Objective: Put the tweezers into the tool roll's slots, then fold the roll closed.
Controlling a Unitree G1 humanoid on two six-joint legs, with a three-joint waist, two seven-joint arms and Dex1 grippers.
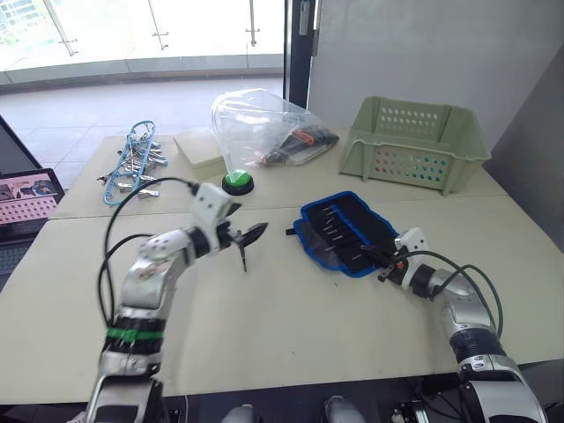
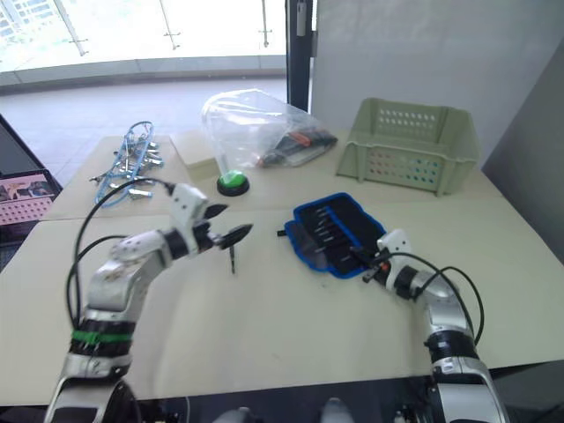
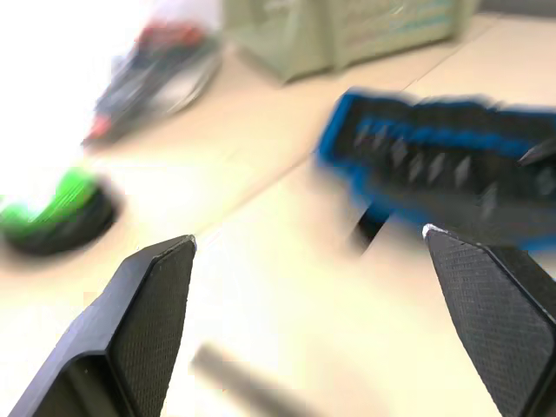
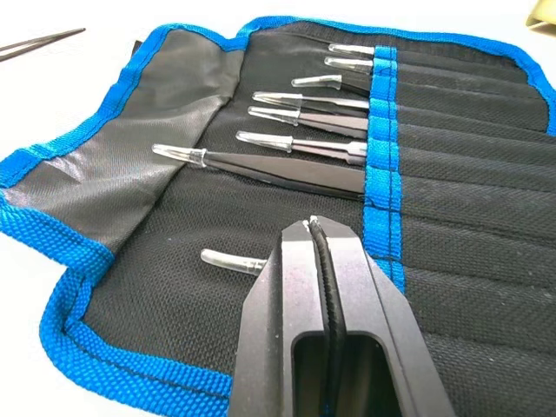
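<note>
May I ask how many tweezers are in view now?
9: eight tweezers sit in a row in the tool roll, the nearest at the right end effector; one lies loose on the table by the left end effector. More may be hidden.

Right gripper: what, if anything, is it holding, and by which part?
The right gripper is shut on nothing; one of the tweezers lies beneath its fingers. The clear-capped tip lies on the tool roll.

My arms are silver-grey metal with white wrist housings, looped black cables, a green band on my left forearm, and textured black fingers [image 3: 148, 321]
</note>
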